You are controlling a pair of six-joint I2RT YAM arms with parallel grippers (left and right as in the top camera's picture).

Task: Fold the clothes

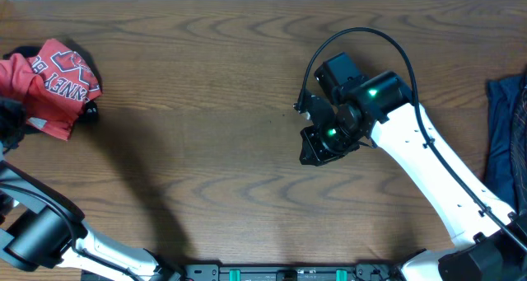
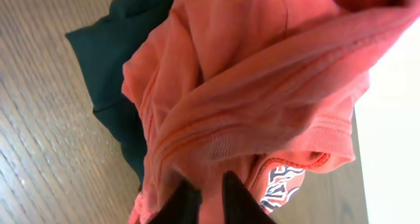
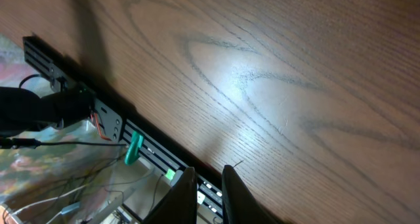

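Note:
The clothes show as a crumpled coral-red T-shirt point(image 1: 53, 79) with white-and-navy lettering at the table's far left, and a dark blue garment point(image 1: 506, 137) at the right edge. My left gripper point(image 1: 15, 116) is at the T-shirt's left side. In the left wrist view the left gripper point(image 2: 207, 184) is slightly open at a fold of the T-shirt point(image 2: 262, 99), and a dark teal garment point(image 2: 111, 60) lies under it. My right gripper point(image 1: 317, 145) hovers over the bare table middle. In the right wrist view the right gripper point(image 3: 209, 178) is slightly open with nothing between the fingers.
The wooden table point(image 1: 206, 149) stretches between the two arms. A black rail point(image 3: 98, 112) with cables and a green clip runs along the table's front edge. The right arm's white link point(image 1: 428, 174) crosses the right half of the table.

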